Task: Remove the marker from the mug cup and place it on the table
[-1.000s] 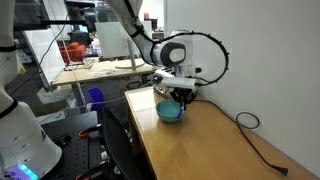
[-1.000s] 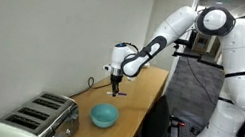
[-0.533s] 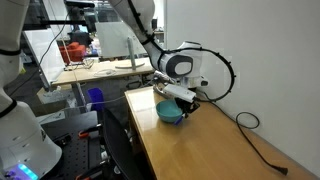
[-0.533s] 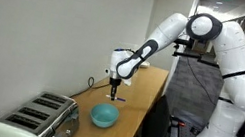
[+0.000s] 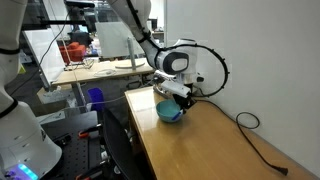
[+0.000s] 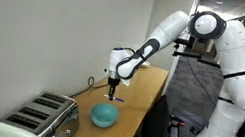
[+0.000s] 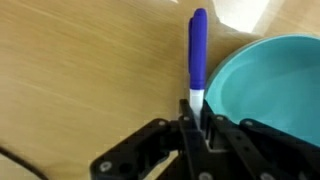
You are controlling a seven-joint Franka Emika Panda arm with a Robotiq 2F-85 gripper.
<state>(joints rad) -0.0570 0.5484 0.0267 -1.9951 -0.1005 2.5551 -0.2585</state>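
My gripper (image 7: 196, 112) is shut on the marker (image 7: 197, 48), a dark blue-purple stick that points away from the jaws over the wooden table (image 7: 80, 70). The teal mug cup (image 7: 275, 90) sits just beside the marker. The marker's tip is outside the cup's rim. In both exterior views the gripper (image 5: 183, 98) (image 6: 114, 84) hangs a little above the table (image 5: 215, 140) (image 6: 141, 107), next to the cup (image 5: 170, 113) (image 6: 104, 115). The marker (image 6: 113, 93) sticks out sideways from the jaws. Its tip is clear of the table.
A silver-white toaster (image 6: 43, 118) stands on the table. A long black cable (image 5: 252, 135) runs along the table by the wall. A cluttered workbench (image 5: 100, 68) stands farther back. The robot's white base (image 6: 226, 117) is beside the table's edge.
The gripper, holding the marker, has moved a little lower. The cup has not moved.
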